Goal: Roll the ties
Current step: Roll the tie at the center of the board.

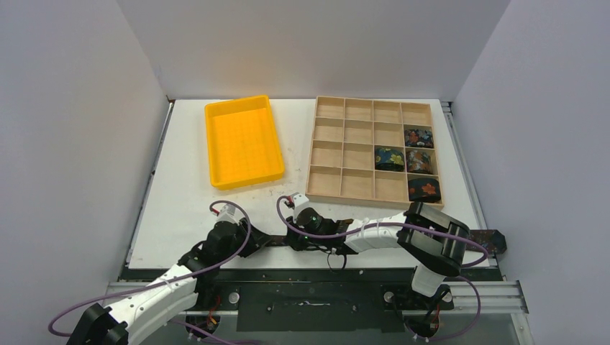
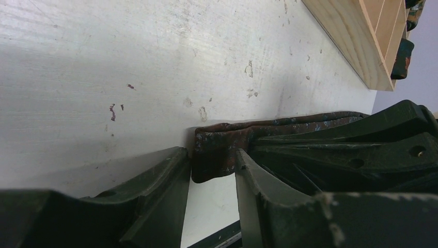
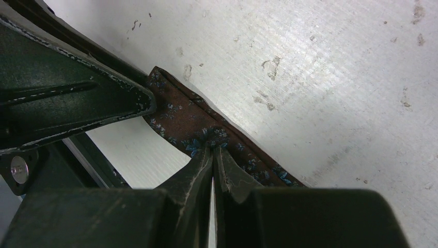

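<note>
A dark brown tie with small blue flowers (image 3: 181,116) lies flat along the table's near edge. Its wide end (image 1: 495,239) hangs past the right edge. My right gripper (image 3: 213,147) is shut on the tie, pinching the strip a little way in from its narrow end. The narrow end (image 2: 214,150) sits between the tips of my left gripper (image 2: 209,155), whose jaws stand apart on either side of it. In the top view the left gripper (image 1: 277,239) and right gripper (image 1: 306,241) meet close together at the near edge. Several rolled ties (image 1: 420,161) fill cells of the wooden tray (image 1: 360,108).
An empty yellow bin (image 1: 243,140) stands at the back left, with the wooden tray to its right. The tray's near corner (image 2: 372,67) shows in the left wrist view. Grey walls close in both sides. The black mounting rail (image 1: 309,277) runs along the table's near edge.
</note>
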